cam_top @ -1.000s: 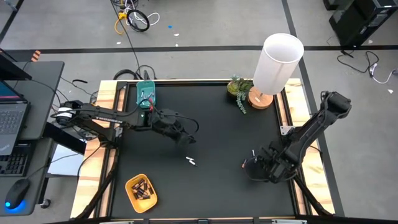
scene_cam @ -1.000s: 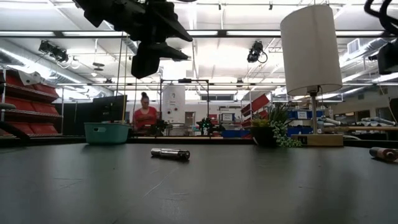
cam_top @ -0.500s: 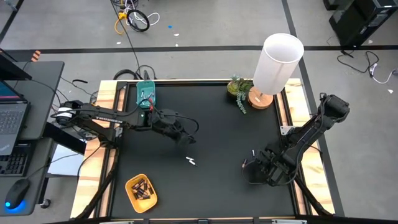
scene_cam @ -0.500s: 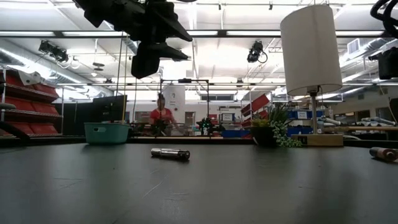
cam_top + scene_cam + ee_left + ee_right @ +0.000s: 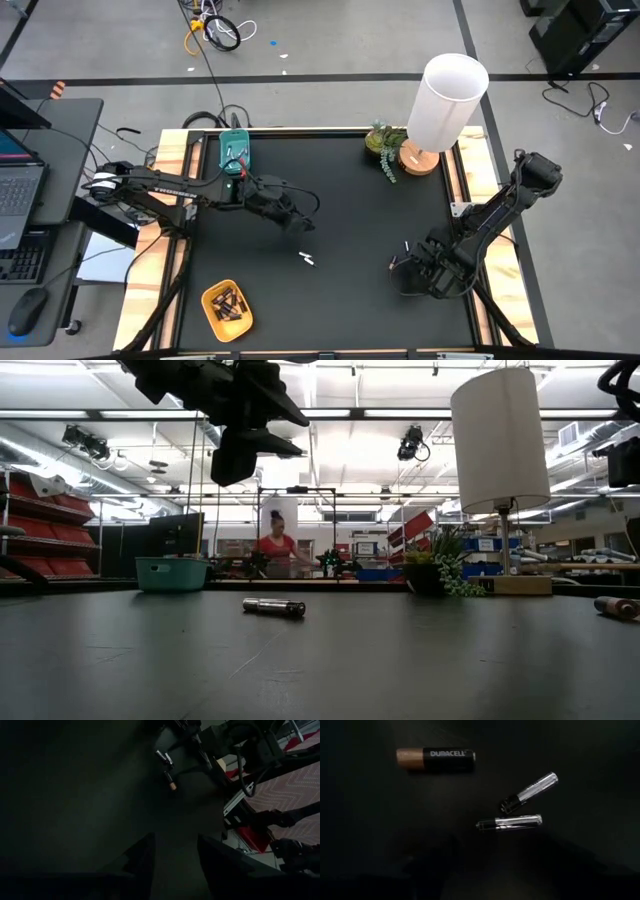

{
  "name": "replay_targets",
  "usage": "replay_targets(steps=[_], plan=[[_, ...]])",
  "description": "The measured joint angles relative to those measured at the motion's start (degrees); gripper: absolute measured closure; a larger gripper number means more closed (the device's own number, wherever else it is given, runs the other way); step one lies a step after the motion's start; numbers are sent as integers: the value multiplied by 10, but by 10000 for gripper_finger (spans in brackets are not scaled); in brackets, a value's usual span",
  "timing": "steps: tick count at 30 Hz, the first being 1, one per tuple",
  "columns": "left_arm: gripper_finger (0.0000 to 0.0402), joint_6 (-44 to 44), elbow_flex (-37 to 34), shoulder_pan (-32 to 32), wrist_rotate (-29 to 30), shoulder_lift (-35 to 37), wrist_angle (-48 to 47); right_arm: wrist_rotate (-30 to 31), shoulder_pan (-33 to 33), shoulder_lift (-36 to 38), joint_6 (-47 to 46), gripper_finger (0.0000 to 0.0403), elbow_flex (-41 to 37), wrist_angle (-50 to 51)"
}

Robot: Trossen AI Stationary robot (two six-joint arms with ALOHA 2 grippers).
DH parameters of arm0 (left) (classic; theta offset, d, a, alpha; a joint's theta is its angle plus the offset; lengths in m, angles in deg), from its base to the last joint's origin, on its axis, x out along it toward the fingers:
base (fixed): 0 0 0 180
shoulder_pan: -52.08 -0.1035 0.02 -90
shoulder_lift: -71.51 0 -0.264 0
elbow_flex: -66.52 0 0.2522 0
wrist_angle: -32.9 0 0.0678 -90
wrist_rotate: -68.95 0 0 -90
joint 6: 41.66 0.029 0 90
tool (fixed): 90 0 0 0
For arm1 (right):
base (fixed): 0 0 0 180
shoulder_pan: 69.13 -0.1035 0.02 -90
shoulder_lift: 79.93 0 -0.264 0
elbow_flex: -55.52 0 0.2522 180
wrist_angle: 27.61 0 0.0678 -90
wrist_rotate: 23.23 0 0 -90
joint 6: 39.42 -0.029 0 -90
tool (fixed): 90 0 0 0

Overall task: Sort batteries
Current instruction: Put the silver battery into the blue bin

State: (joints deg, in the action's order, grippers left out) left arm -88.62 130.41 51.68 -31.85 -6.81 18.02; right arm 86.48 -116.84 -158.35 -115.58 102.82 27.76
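Black-and-copper Duracell battery and two silvery batteries are lying near the desk's right edge, under the right tool, its fingers apart. Left tool is hovering mid-desk, fingers apart and empty.

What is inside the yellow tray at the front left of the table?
The yellow tray holds several dark batteries lying in a loose pile. Their exact number and anything under them cannot be seen.

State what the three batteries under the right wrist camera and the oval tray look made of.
Duracell battery: matte black wrap, dull copper-toned end, likely metal. Two silver batteries: glossy, mirror-like highlights, likely metallic casing or foil. Yellow tray: uniform colour, probably plastic.
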Motion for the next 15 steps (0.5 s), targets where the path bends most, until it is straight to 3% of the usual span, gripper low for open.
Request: replay_targets(steps=[15], plan=[[241, 1, 0, 0, 0, 0, 0, -33, 69, 0, 94, 99, 0, -42]])
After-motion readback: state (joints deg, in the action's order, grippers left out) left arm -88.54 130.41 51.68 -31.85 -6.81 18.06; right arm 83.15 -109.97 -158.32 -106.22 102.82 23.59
